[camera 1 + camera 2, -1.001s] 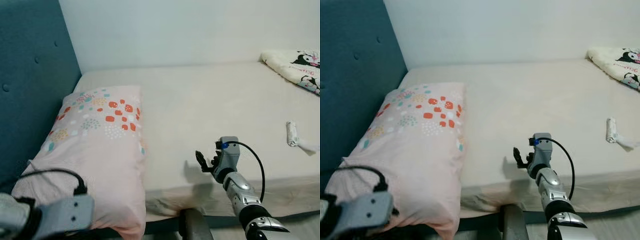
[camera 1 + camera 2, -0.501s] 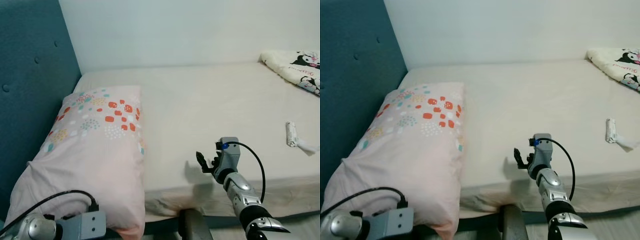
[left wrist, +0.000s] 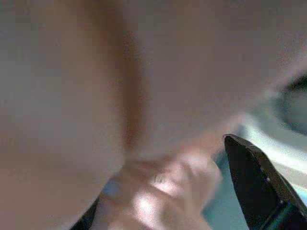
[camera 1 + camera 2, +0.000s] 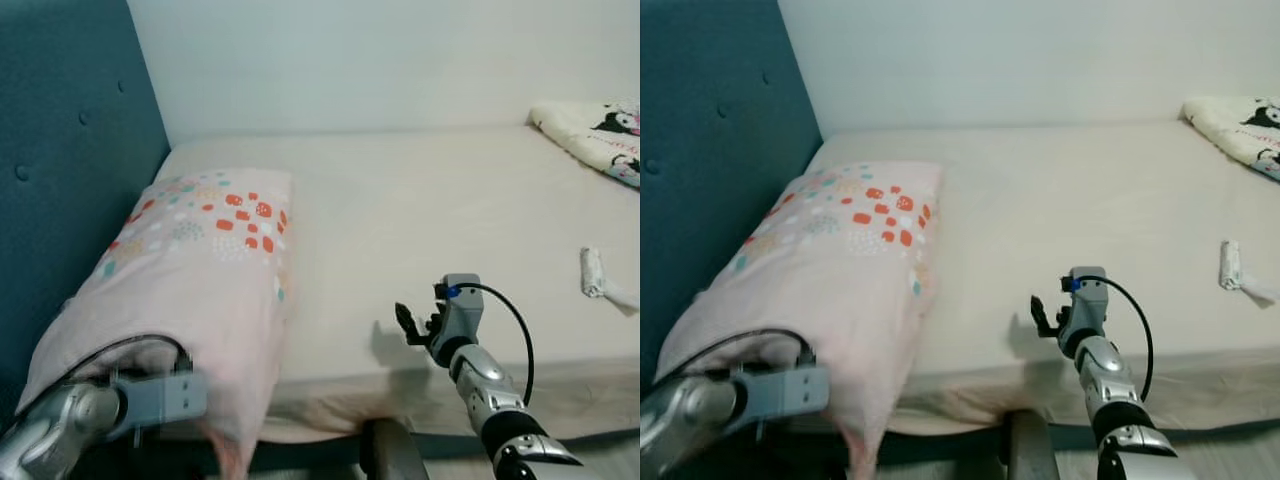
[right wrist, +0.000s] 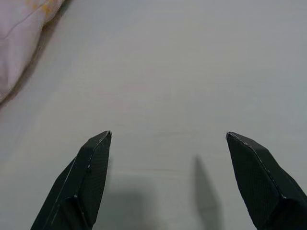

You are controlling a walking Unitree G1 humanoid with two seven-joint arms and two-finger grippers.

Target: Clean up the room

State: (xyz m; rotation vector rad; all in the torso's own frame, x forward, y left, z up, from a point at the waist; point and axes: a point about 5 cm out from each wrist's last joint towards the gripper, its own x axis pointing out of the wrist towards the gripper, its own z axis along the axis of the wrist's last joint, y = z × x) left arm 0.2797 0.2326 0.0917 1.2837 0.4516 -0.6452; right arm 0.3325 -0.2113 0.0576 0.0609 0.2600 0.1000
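Gripping the near end of the pink pillow (image 4: 200, 270) looks like the step in hand, and doing it well means taking a good fold of cloth, lifting the near end clear of the bed edge, and then drawing it farther onto the bed (image 4: 400, 200) so it lies square against the blue headboard (image 4: 60, 150). The pillow lies along the left side of the mattress, its near end overhanging the edge. The left gripper (image 3: 182, 187) is at that near end, with bunched pink cloth lying between its fingers; whether they have actually pinched the cloth cannot be told, since one finger (image 3: 259, 177) is plain and the other is covered by fabric. From the head views the left wrist (image 4: 150, 397) is in plain sight at the pillow's near end, and the cloth hides the fingers.

To the right, the right gripper (image 5: 168, 177) hovers just over the bare sheet near the bed's near edge, its fingers spread wide and holding nothing.

Farther right lies a small white rolled thing (image 4: 593, 272), too small to identify. At the far right corner a cartoon-print blanket (image 4: 595, 125) is cut off by the frame.
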